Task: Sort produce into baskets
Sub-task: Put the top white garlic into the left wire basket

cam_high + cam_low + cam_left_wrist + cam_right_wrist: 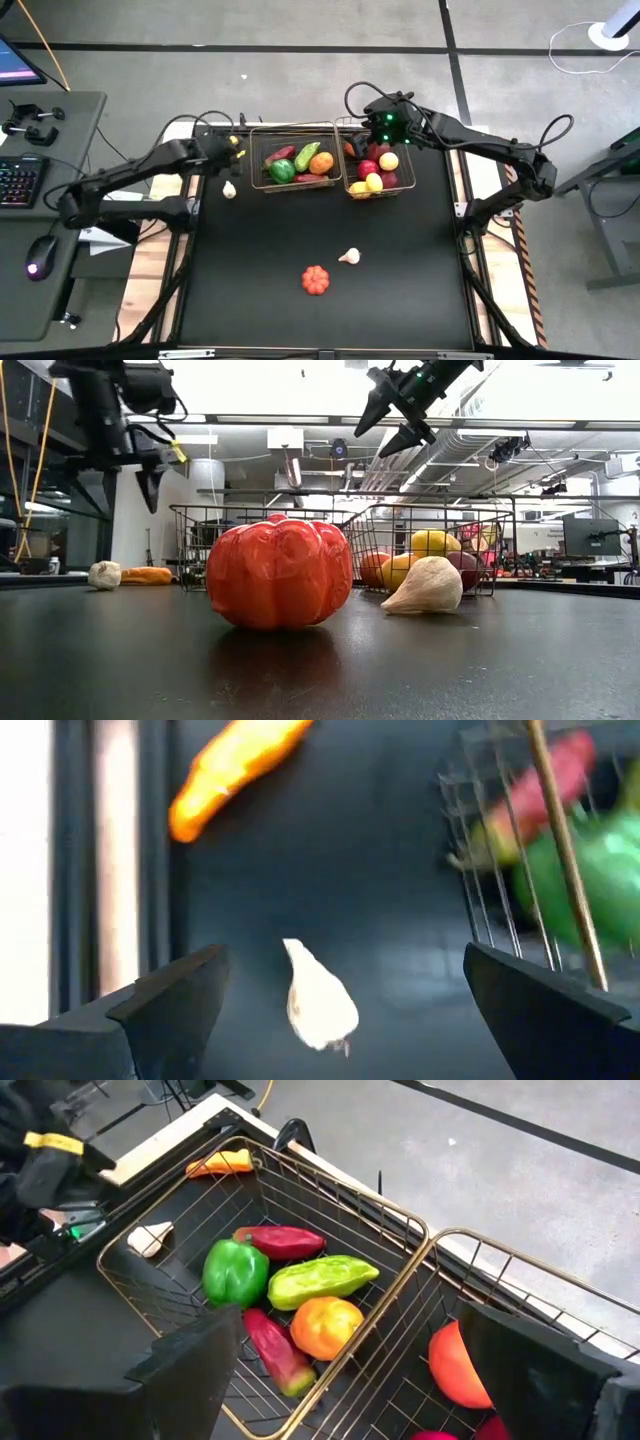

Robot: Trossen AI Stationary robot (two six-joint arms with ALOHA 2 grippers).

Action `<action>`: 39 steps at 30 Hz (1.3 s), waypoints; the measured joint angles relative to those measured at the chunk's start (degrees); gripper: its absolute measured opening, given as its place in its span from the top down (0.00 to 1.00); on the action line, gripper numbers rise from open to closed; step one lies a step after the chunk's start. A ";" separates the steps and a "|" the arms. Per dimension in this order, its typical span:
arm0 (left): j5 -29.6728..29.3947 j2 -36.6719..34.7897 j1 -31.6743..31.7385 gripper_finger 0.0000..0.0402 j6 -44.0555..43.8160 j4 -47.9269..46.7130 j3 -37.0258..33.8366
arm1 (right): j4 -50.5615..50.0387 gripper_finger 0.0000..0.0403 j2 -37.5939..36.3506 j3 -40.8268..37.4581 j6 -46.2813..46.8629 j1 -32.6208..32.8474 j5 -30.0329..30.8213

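Two wire baskets stand side by side at the table's far edge. The left basket point(252, 160) holds a green pepper point(235, 1272), a red pepper point(285, 1240), a light green vegetable point(320, 1280) and an orange one point(325, 1326). The right basket point(405, 175) holds red and yellow fruit point(374, 172). My left gripper point(233, 155) hangs open above a garlic point(320, 1000) that lies on the table left of the baskets. My right gripper point(372, 128) hovers open over the baskets' far side. A red tomato point(316, 280) and a second garlic point(349, 256) lie on the table's near half.
An orange pepper point(222, 1162) lies on the table near its far left corner, beyond the garlic. Bare black table point(400, 290) spreads around the tomato. A desk with a keyboard point(20, 180) and a mouse point(40, 255) stands to the left.
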 joint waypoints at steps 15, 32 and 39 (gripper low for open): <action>14.87 8.07 -0.19 0.03 41.73 -0.86 -2.97 | 0.02 0.09 0.00 0.00 4.96 0.00 -0.01; 9.59 23.56 -0.23 0.03 38.48 2.32 -2.89 | 0.04 0.09 0.00 -0.02 7.53 2.14 -0.11; 9.71 26.14 -0.23 0.03 38.56 2.54 -2.89 | 0.04 0.09 0.01 -0.02 7.28 3.24 0.16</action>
